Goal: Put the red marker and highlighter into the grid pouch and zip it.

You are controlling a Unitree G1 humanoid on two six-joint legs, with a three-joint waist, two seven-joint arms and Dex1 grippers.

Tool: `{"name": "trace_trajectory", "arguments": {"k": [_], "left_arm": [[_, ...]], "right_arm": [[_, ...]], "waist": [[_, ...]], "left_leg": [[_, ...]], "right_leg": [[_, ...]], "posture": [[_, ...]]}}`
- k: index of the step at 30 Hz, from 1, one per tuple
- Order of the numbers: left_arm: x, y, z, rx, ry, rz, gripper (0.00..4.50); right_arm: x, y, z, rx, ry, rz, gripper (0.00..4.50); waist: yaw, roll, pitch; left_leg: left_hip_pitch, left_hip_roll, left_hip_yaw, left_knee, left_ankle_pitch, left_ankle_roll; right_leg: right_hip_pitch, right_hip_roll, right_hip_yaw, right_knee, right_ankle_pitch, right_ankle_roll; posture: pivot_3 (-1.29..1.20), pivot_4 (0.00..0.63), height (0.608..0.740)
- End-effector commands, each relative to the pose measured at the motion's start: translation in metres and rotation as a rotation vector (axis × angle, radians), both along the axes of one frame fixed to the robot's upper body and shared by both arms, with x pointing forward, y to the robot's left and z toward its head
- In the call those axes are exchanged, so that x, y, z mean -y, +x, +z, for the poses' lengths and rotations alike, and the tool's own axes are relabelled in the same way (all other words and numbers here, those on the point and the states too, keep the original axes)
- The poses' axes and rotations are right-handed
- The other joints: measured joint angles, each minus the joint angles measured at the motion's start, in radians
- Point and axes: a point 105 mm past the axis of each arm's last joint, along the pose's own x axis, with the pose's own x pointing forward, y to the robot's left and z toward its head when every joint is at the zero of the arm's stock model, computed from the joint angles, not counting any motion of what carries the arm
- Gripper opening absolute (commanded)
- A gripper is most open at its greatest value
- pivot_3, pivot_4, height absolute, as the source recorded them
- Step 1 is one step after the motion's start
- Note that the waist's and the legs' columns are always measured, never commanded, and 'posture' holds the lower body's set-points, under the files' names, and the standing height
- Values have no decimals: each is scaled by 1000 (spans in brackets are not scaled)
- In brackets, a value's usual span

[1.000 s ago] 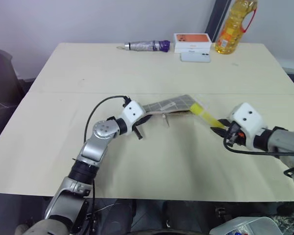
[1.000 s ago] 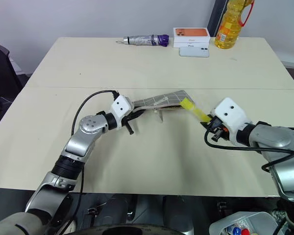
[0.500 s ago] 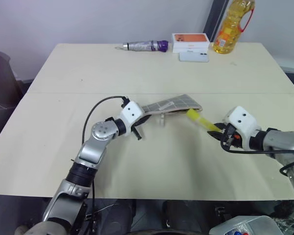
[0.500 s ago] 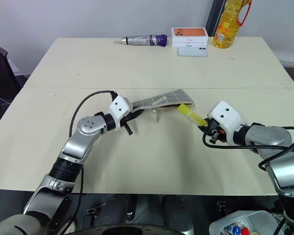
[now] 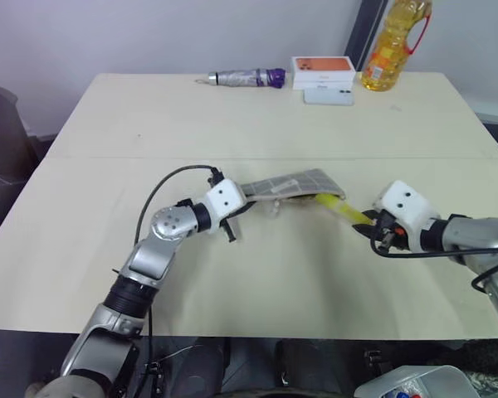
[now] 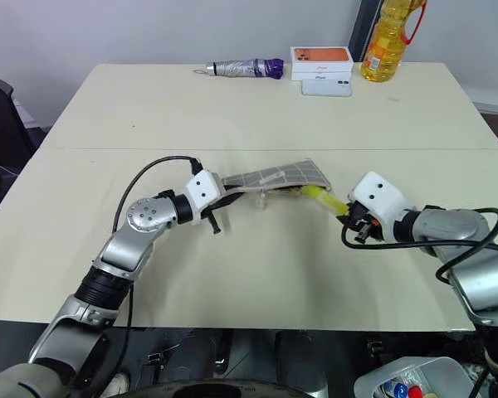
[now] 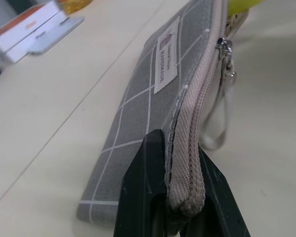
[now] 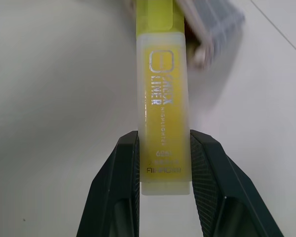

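Note:
The grey grid pouch [image 5: 289, 184] hangs a little above the table's middle, its left end pinched in my shut left gripper [image 5: 239, 209]. Its zipper edge [image 7: 197, 108] faces me, with the pull tab [image 7: 226, 59] nearer the left end. My right gripper [image 5: 368, 225] is shut on the yellow highlighter [image 5: 339, 208], whose tip points into the pouch's right-hand mouth. Up close, the black fingers [image 8: 122, 177] clamp the highlighter's [image 8: 163, 98] rear end. The red marker is out of view.
At the table's far edge lie a silver-and-purple cylinder [image 5: 245, 78], an orange-and-white box [image 5: 324, 68] with a pale phone [image 5: 329, 96] in front, and a bottle of yellow oil [image 5: 389, 41]. A seam [image 5: 108, 156] crosses the table.
My right gripper carried the highlighter down, so its tip now reaches the pouch's mouth. The left gripper drew back slightly and rolled, holding the pouch flatter.

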Motion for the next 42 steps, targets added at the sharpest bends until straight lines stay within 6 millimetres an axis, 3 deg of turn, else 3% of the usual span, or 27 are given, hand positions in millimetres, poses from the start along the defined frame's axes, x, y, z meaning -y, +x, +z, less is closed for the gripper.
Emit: {"name": "trace_trajectory", "arguments": {"k": [1,9,13,16,20,25,28,32,35,42], "left_arm": [[8,-7,13,98,20,-60,0],[15,-18,9,156,88,-154,0],[13,-17,8,155,91,-151,0],[9,-15,8,141,86,-126,0],[3,-9,10,73,16,-65,0],[0,4,24,-98,-189,47,0],[1,11,33,-193,-293,90,0],[8,19,46,-327,-419,119,0],[13,23,57,-388,-502,121,0],[20,21,63,-419,-533,111,0]], "right_arm": [[-11,-1,8,16,-43,63,846],[-50,2,7,11,-111,228,846],[-54,4,9,14,-118,254,846],[-53,5,18,33,-107,253,2369],[-54,1,49,119,-58,276,4351],[-51,-7,94,220,51,291,4351],[-51,-7,103,230,132,272,4351],[-59,-7,82,170,194,253,4351],[-74,5,63,161,292,196,4351],[-91,41,54,181,512,1,4351]], "waist": [[0,0,0],[-2,0,0],[1,0,0],[0,0,0],[0,0,0],[0,0,0],[0,0,0],[0,0,0],[-3,0,0],[-5,0,0]], "left_leg": [[0,0,0,0,0,0],[0,0,0,0,0,0],[0,0,0,0,0,0],[-1,0,0,0,0,0],[-1,0,-1,0,0,0],[-1,0,-1,0,0,0],[-1,0,-1,0,0,0],[-1,0,-1,0,0,0],[-1,0,-1,0,0,0],[-1,0,0,0,0,-1]], "right_leg": [[0,0,0,0,0,0],[-1,0,0,0,0,0],[-1,0,0,0,0,0],[-1,0,0,0,0,0],[-1,0,0,0,0,0],[-1,0,0,0,0,0],[-1,0,0,0,0,0],[-1,0,0,0,0,0],[-1,0,0,0,0,0],[-3,0,0,2,0,0]], "posture": [[0,150,740],[0,150,740],[0,150,740],[0,150,740],[0,150,740],[0,150,740],[0,150,740],[0,150,740],[0,150,740],[0,150,740]]}}
